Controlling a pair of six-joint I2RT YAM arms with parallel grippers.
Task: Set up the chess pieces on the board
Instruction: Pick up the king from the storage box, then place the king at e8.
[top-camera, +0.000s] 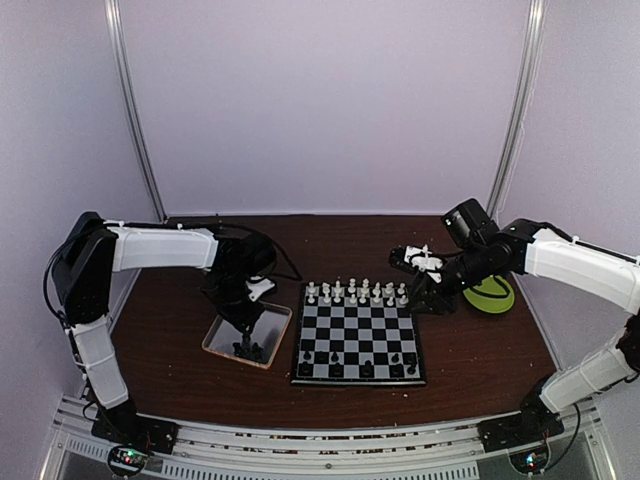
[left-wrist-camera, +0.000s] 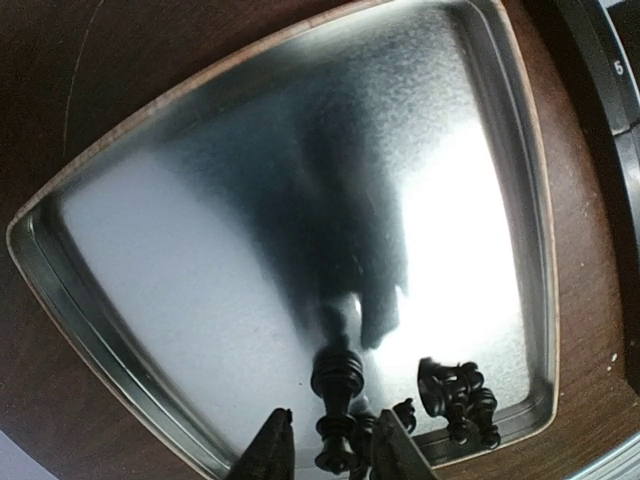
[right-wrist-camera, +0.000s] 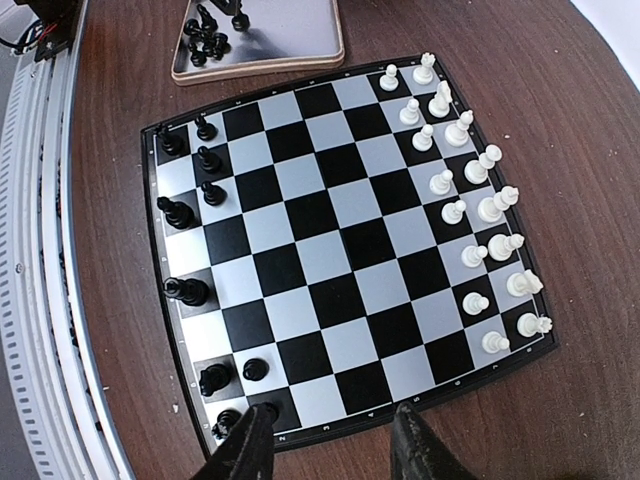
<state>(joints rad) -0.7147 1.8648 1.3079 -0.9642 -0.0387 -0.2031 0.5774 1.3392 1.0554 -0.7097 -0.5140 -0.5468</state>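
The board (top-camera: 358, 330) lies mid-table, with white chess pieces (top-camera: 355, 293) filling its two far rows and a few black ones (top-camera: 365, 366) along the near rows. My left gripper (left-wrist-camera: 333, 450) is low in the silver tray (left-wrist-camera: 200, 250). Its fingers stand open on either side of an upright black piece (left-wrist-camera: 340, 395), with a gap showing. More black pieces (left-wrist-camera: 460, 398) are heaped in the tray's corner. My right gripper (right-wrist-camera: 335, 450) hangs open and empty over the board's (right-wrist-camera: 330, 240) right edge. In that view the black pieces (right-wrist-camera: 190, 215) stand left and the white pieces (right-wrist-camera: 470, 180) right.
The tray (top-camera: 222, 345) sits just left of the board on the brown table. A green disc (top-camera: 490, 295) lies at the right, behind the right arm. White walls close in the back and sides. A metal rail runs along the near edge.
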